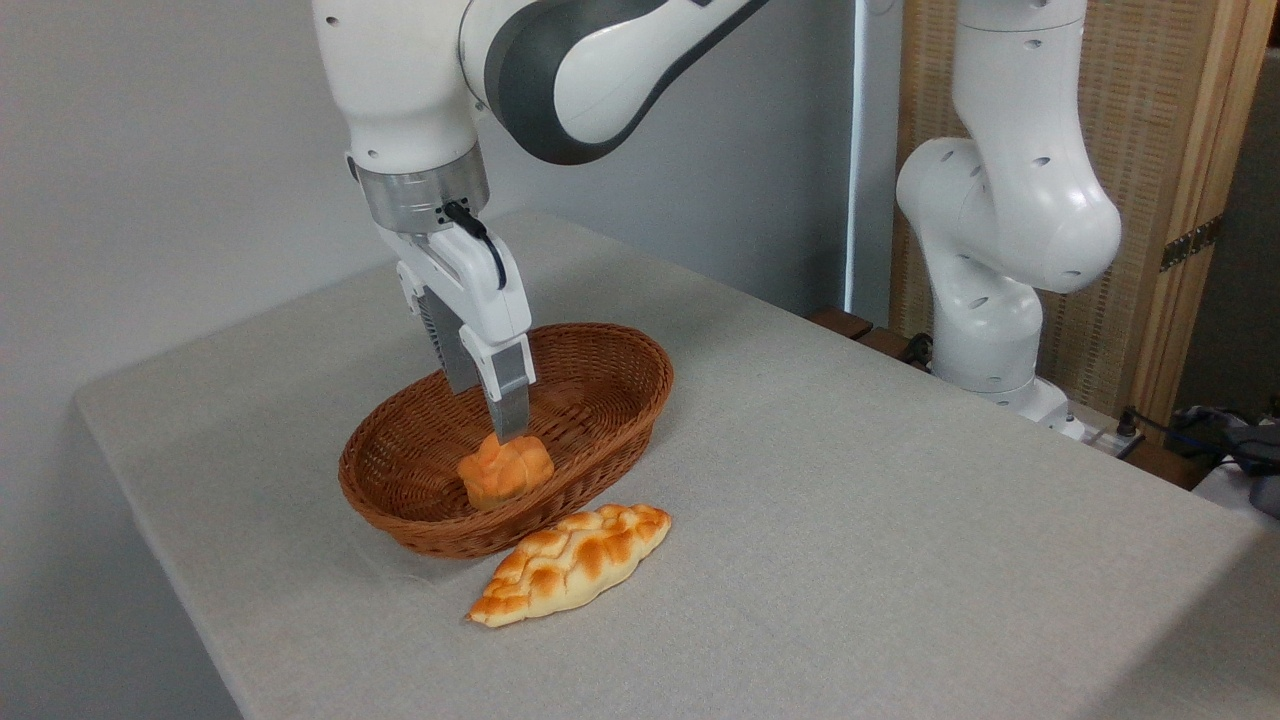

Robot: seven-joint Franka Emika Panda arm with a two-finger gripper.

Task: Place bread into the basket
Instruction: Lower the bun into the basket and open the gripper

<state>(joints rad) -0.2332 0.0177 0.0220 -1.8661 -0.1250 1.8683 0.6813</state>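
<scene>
My pincer [497,425] is open at the knotted bun [505,470] low inside the wicker basket [610,350]. Braided loaf [570,562] lies near, on desk [850,520].

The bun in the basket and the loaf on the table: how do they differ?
The bun is small, round and knotted; the loaf is longer, braided, with pointed ends. The bun is orange-brown all over; the loaf is pale gold with browned patches. The bun sits inside the basket at the jaws' tips; the loaf lies on the table just outside the rim. Both are bread.
</scene>
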